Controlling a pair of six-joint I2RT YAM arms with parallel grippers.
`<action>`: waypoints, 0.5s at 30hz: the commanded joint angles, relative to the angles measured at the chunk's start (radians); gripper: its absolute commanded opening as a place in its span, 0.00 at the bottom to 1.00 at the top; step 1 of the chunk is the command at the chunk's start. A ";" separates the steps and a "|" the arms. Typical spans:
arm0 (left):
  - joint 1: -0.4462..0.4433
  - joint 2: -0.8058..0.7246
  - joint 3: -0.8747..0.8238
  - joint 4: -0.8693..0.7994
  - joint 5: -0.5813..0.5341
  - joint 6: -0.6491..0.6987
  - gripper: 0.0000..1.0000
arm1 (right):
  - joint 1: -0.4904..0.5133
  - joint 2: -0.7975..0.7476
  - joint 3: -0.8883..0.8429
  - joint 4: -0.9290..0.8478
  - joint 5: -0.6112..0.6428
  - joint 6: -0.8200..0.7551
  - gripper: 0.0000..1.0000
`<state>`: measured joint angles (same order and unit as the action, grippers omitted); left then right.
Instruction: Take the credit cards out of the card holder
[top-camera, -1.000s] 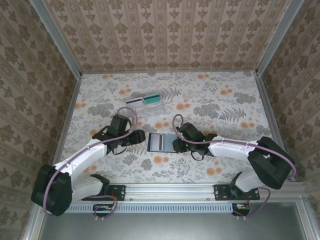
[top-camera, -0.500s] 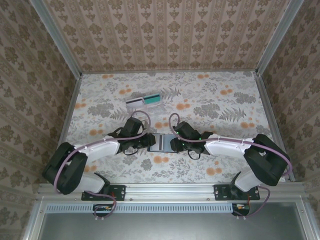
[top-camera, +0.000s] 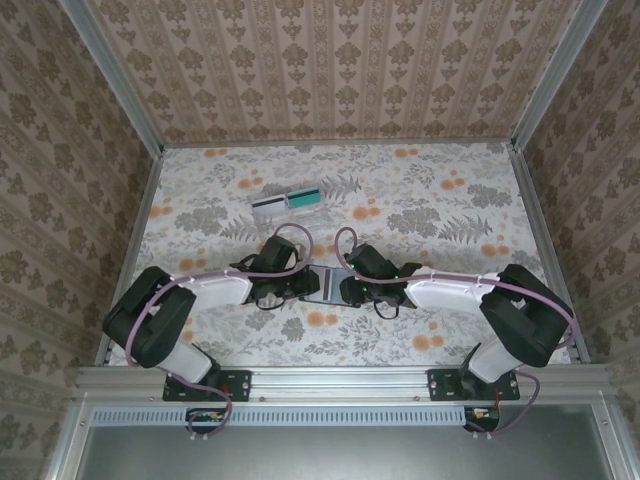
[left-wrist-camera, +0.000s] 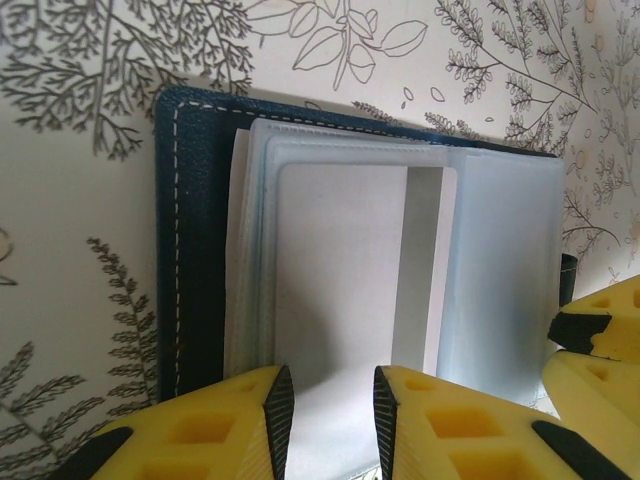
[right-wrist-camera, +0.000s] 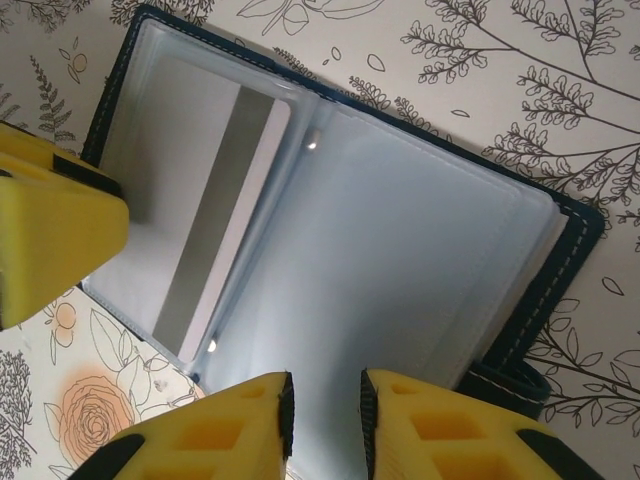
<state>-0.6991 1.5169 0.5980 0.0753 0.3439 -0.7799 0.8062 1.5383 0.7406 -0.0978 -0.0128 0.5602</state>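
Floral-printed, the desk (top-camera: 450, 200) sits inside damask-papered walls (top-camera: 320, 60). A second ago the left arm lay further toward the left edge, clear of the card holder (top-camera: 322, 283), whose grey-blue inside showed for the most part. Now the left gripper (top-camera: 300, 287) and the right gripper (top-camera: 345, 287) reach over it from either side and cover its ends.

The holder lies open near the middle of the desk's near edge. Both sets of jaws are narrow, and the pale inner sleeve runs between each pair; whether they pinch it cannot be told. A pale card (left-wrist-camera: 340, 270) with a grey stripe sits in that sleeve. Toward the far edge, well apart, a clear box (top-camera: 288, 212) carries a white card (top-camera: 267, 203) and a teal card (top-camera: 304, 197).
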 joint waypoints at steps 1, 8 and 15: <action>-0.011 0.031 0.005 -0.047 -0.015 -0.015 0.31 | 0.006 0.002 0.037 -0.011 -0.024 0.032 0.26; -0.012 0.024 0.005 -0.062 -0.019 -0.019 0.31 | -0.012 0.062 0.072 0.087 -0.175 0.155 0.25; -0.012 0.020 0.000 -0.058 -0.008 -0.022 0.31 | -0.051 0.149 0.104 0.113 -0.222 0.241 0.20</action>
<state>-0.7010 1.5196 0.5995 0.0788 0.3443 -0.7883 0.7670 1.6596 0.8127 0.0013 -0.1902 0.7383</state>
